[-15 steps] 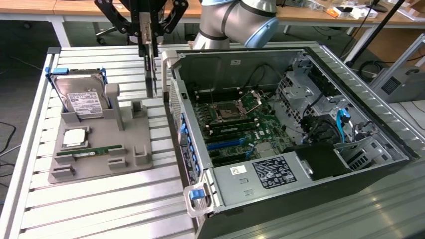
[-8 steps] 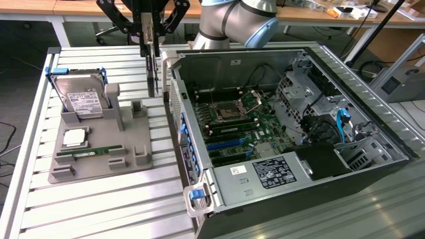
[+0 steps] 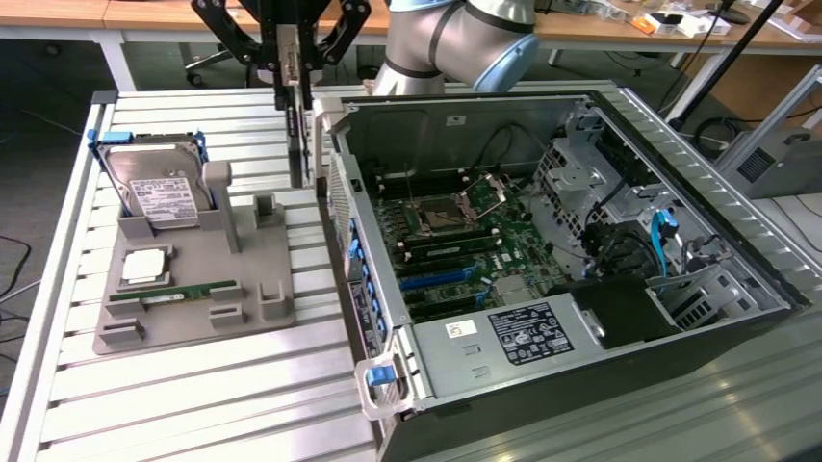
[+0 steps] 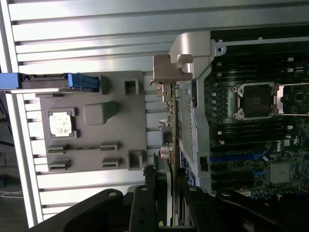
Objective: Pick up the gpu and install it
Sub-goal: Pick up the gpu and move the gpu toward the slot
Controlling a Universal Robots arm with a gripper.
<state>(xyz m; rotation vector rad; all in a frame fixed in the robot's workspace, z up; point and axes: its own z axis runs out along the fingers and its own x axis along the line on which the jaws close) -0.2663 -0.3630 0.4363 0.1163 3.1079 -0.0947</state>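
Fingers [image 3: 280, 72] clenched on gpu [image 3: 298, 135]. Card hangs edge-on at 1 o'clock of grey tray [image 3: 167, 327], just beside computer case [image 3: 337, 192]. Risks: lower end snags case wall; grip, seemingly shallow, lets card twist or slip.

Robotics lab: slatted aluminium workbench [image 3: 206, 404], open computer case [image 3: 424, 115], wooden desks [image 3: 52, 12] behind.
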